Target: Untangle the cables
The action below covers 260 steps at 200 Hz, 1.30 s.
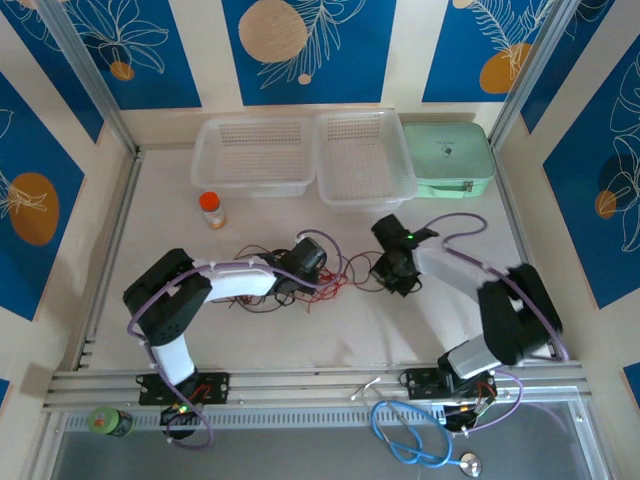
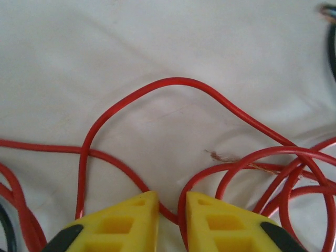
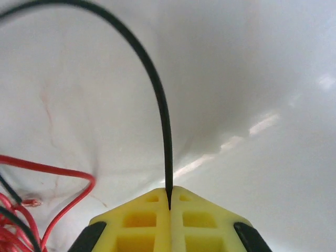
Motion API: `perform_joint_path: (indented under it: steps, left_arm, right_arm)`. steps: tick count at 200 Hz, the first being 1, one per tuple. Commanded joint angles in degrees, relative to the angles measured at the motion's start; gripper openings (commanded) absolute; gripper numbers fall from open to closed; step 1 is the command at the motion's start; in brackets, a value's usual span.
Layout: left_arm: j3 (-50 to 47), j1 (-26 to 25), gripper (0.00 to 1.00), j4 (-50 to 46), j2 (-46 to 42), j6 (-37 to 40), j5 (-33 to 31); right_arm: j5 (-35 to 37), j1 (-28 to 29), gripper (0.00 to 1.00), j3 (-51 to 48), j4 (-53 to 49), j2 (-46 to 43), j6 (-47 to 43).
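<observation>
The cables [image 1: 338, 281] are a tangle of thin red and black wires on the white table, between the two grippers. My left gripper [image 1: 300, 262] sits at the tangle's left side. In the left wrist view its yellow fingers stand a narrow gap apart [image 2: 168, 202], with a red cable [image 2: 173, 81] running down into that gap and looping on the cloth ahead. My right gripper [image 1: 392, 268] is at the tangle's right end. Its fingers [image 3: 169, 195] are pressed together on a black cable [image 3: 157, 89], which arches up and to the left. More red wires [image 3: 63, 170] lie at its lower left.
Two clear plastic baskets [image 1: 253, 155] [image 1: 365, 158] and a mint-green case [image 1: 448, 158] line the back. An orange-capped bottle [image 1: 211, 209] stands at the back left. Past the front rail lie a light blue stethoscope and a green bottle [image 1: 108, 421].
</observation>
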Motion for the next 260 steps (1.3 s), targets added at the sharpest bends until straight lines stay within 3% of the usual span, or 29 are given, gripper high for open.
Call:
perform_joint_path:
  steps: [1,35,67,115,142,260]
  left_arm:
    - [-2.1,0.0,0.10,-3.1,0.5,-0.6,0.8]
    - [-1.6,0.1,0.11,-3.6,0.2,-0.4,0.6]
    - [-0.7,0.1,0.11,-4.1,0.4,-0.3,1.0]
    - [-0.8,0.1,0.11,-4.2,0.2,-0.7,1.0]
    - [-1.2,0.1,0.00,-4.0,0.3,-1.1,1.0]
    - [-1.7,0.0,0.00,-3.4,1.4,-1.5,0.9]
  right_arm:
    - [9.4,-5.5,0.00,-1.6,-8.7,-9.5,-5.2]
    - [11.4,-16.7,0.00,-1.5,-12.4,-21.5,-14.5]
    - [10.6,-23.5,0.00,4.4,-15.0,-26.2,-22.4]
    - [12.1,-26.6,0.00,18.3,-20.0,-28.3,-29.4]
    - [12.9,-28.2,0.00,23.7,-21.4,-29.7,-31.3]
    - [13.3,-34.5,0.00,39.4,-24.2,-31.0,-37.6]
